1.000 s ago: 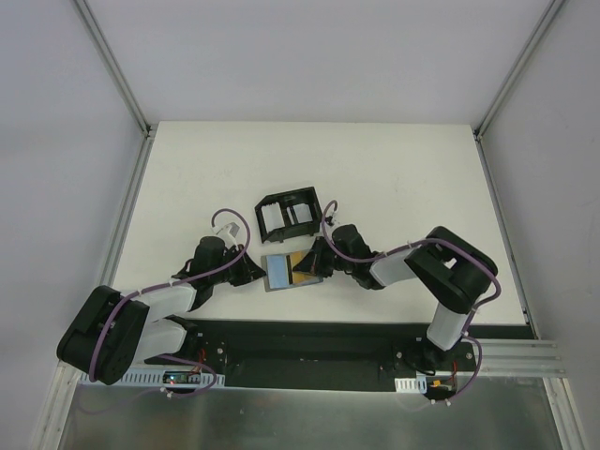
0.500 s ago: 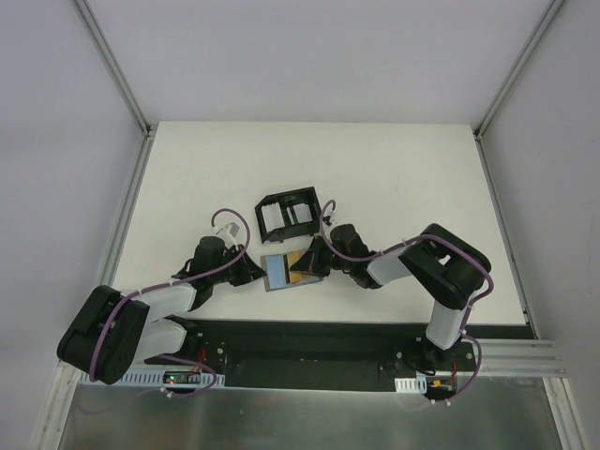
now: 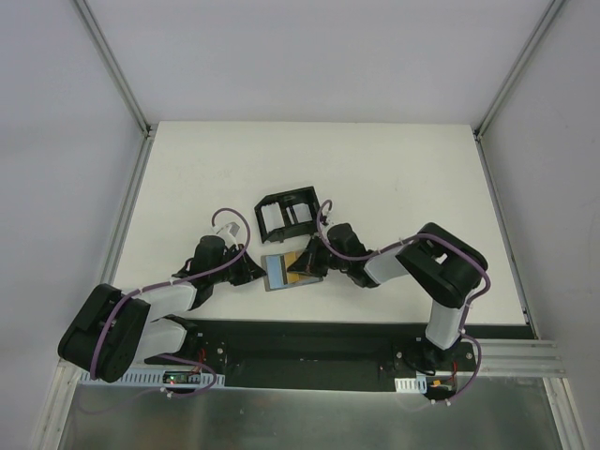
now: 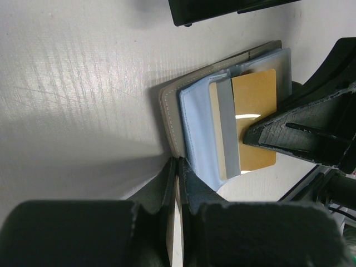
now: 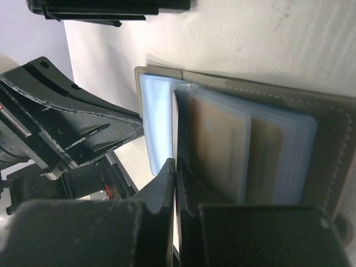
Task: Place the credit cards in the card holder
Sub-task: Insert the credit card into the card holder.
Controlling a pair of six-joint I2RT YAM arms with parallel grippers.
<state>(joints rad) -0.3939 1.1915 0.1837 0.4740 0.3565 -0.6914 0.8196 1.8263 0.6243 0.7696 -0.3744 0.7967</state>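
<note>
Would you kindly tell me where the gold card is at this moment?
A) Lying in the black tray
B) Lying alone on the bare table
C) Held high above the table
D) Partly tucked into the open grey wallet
D: the left wrist view shows the gold card partly inside the pale blue pockets of the open card holder.

Over the last second: right gripper (image 3: 310,267) has crept further across the card holder (image 3: 281,285), toward its far, left-hand edge; right arm (image 3: 441,267) has swung its elbow in closer to the card holder; gold card (image 3: 298,273) sits deeper over the card holder, with less gold showing than before; the strip of pale blue lining (image 3: 273,270) left uncovered at the card holder's left side has narrowed; the card holder itself has turned very slightly.
</note>
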